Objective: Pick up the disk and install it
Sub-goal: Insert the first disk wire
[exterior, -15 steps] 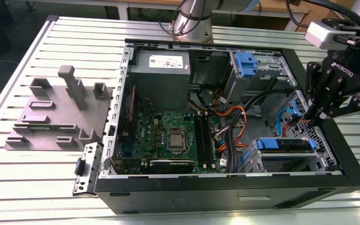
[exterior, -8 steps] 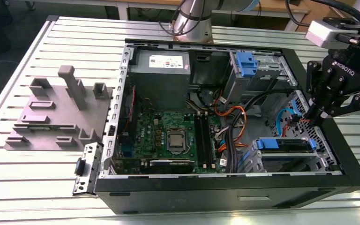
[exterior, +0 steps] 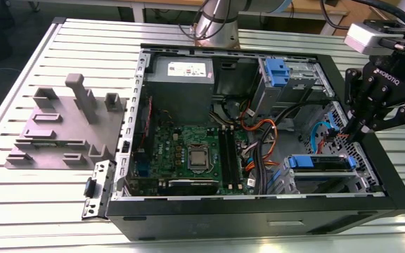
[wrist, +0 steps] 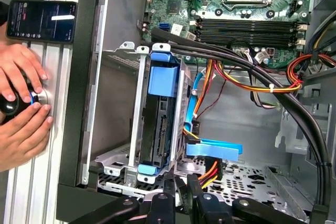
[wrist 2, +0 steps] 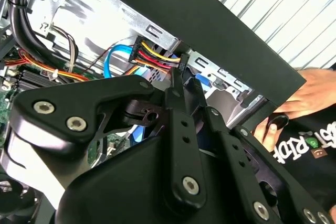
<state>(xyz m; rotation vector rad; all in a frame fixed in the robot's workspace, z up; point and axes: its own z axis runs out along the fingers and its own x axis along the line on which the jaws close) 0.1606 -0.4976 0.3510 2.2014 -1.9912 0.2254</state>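
Disk (wrist: pixel 157 124) in bay, pincer (wrist: pixel 181 190) nearby.

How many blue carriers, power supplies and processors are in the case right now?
Blue carriers: 2, the disk and a second carrier
Power supply: 1
Processor: 1
Total: 4

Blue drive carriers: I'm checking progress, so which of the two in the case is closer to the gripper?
The lower blue carrier in the bay at the exterior view's right, just below the gripper. The other blue carrier sits at the case's far end.
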